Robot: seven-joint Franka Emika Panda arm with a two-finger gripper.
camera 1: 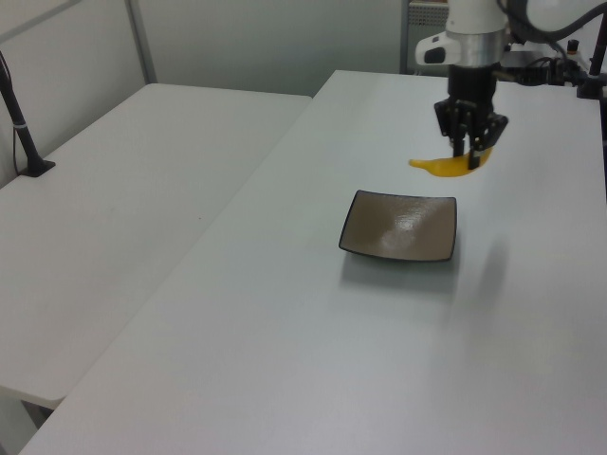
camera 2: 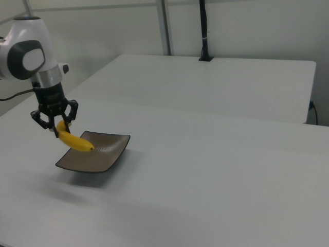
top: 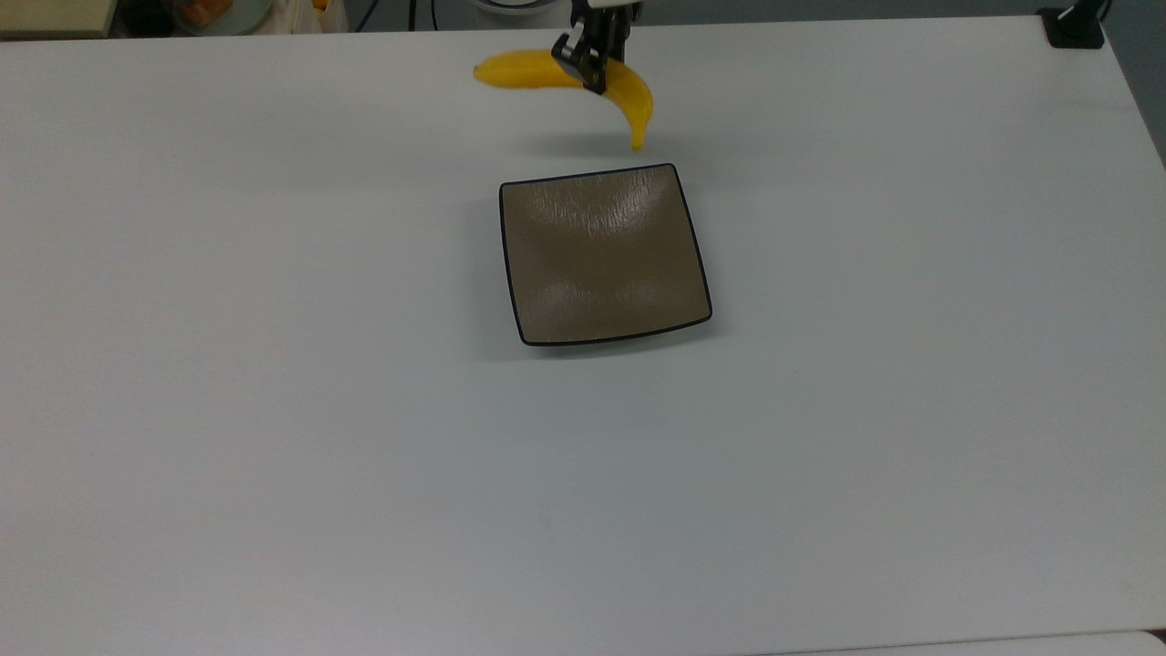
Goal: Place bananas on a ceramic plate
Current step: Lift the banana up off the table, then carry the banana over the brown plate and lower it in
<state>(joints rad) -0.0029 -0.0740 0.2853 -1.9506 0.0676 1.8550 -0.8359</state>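
Note:
A bright yellow curved banana [top: 629, 95] [camera 1: 438, 168] [camera 2: 75, 142] hangs in the air, with my gripper [top: 584, 66] [camera 1: 471, 152] [camera 2: 55, 126] shut on its middle. The square brown ceramic plate [top: 603, 254] [camera 1: 400, 227] [camera 2: 97, 152] with a thin black rim lies on the white table and holds nothing. In the top view the banana is just above the plate's upper edge, its thin stem pointing down toward the plate's top right corner. Its soft shadow falls on the table beside the plate.
The white table [top: 273, 410] stretches wide on all sides of the plate. A second white table [camera 1: 123, 171] stands alongside. A black post base [top: 1075, 25] sits at the top view's upper right corner, and clutter [top: 219, 13] lies beyond the far edge.

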